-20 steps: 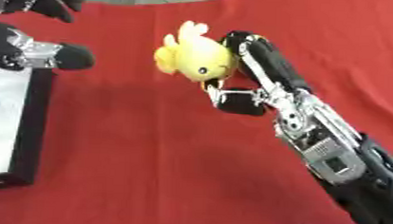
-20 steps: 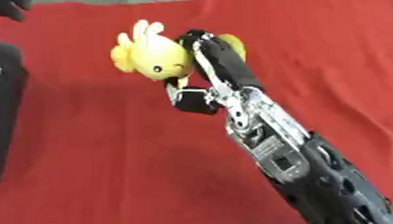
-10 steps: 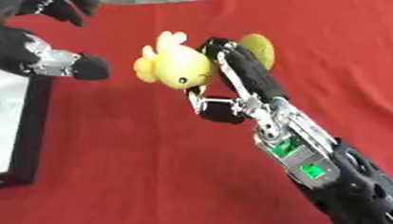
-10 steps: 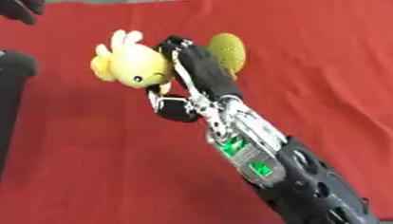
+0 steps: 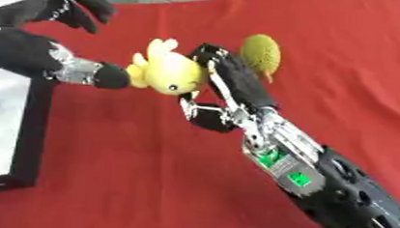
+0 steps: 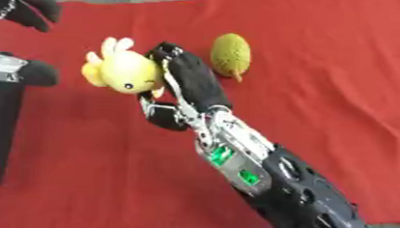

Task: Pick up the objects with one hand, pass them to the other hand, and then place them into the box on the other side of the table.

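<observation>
A yellow plush toy [image 5: 170, 72] with small ears hangs above the red cloth, with my right hand [image 5: 234, 86] shut on its right side. My right arm comes in from the lower right. At the upper left my left hand [image 5: 24, 50] is open, fingers spread above and thumb tip just short of the toy's left side. A yellow-green knitted oval [image 5: 261, 52] lies on the cloth just right of my right hand. The box [image 5: 32, 128], black-rimmed with a white inside, stands at the left edge below my left hand.
A red cloth [image 5: 142, 171] covers the table, and its front edge runs along the bottom of the view. A bare grey strip shows past the cloth's far edge at the top.
My right hand has carried the plush toy leftwards towards my left hand's thumb. The knitted oval, hidden behind the hand before, now shows.
</observation>
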### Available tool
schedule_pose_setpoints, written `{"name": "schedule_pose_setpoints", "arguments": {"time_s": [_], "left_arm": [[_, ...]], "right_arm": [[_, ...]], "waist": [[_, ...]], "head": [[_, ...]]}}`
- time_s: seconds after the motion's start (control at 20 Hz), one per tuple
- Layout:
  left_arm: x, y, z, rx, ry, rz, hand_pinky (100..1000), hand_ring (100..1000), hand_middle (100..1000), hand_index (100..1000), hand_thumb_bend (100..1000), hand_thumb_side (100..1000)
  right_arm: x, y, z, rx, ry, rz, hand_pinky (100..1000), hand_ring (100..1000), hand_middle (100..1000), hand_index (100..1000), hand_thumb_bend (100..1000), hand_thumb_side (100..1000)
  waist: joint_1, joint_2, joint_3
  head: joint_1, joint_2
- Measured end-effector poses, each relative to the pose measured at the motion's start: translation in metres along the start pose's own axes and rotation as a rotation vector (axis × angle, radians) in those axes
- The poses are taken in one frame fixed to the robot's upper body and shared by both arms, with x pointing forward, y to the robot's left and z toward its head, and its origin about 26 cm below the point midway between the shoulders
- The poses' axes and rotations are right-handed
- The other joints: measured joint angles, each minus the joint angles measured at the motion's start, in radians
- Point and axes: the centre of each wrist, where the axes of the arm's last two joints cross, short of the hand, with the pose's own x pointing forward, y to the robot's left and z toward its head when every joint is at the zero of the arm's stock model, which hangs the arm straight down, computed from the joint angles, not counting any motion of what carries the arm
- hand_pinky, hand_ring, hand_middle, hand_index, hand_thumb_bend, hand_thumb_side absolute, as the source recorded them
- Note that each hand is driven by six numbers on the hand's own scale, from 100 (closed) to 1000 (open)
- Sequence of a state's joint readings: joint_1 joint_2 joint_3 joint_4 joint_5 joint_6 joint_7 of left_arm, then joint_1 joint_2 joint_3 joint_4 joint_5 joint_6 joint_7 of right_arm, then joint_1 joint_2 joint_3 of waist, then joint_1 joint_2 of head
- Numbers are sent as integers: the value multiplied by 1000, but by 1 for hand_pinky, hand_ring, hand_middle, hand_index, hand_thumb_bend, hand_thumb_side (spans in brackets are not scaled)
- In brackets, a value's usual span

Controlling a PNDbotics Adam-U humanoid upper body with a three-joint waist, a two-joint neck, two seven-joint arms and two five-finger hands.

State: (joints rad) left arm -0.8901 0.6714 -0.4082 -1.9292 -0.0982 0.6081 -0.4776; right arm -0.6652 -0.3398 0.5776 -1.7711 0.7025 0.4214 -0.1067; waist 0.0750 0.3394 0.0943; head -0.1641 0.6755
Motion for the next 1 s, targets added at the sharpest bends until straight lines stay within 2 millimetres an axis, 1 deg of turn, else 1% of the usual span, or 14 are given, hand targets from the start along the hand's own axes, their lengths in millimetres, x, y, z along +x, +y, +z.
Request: {"name": "schedule_pose_setpoints", "arguments": {"time_s": [0.3,0.55,0.75,1.0], "left_arm": [[-2,-3,-9,-32,22,-7,885,761,734,814,839,490],[-5,-6,-18,-61,47,-32,881,766,738,824,796,456],[-7,-7,-25,-83,68,-66,879,770,741,824,778,439],[-14,-10,-36,-110,102,-96,878,774,744,827,763,439]], "right_arm": [[8,3,-3,-16,-27,-1,780,746,711,710,100,100],[12,6,-4,-11,-45,0,775,745,711,711,100,100],[15,8,-4,-6,-63,4,772,743,709,709,100,100],[20,9,-5,-11,-91,3,770,741,707,707,100,100]], "waist": [[0,0,2],[0,0,3],[2,0,6],[3,0,6]], "head": [[4,7],[8,8],[12,8],[13,8]]}}
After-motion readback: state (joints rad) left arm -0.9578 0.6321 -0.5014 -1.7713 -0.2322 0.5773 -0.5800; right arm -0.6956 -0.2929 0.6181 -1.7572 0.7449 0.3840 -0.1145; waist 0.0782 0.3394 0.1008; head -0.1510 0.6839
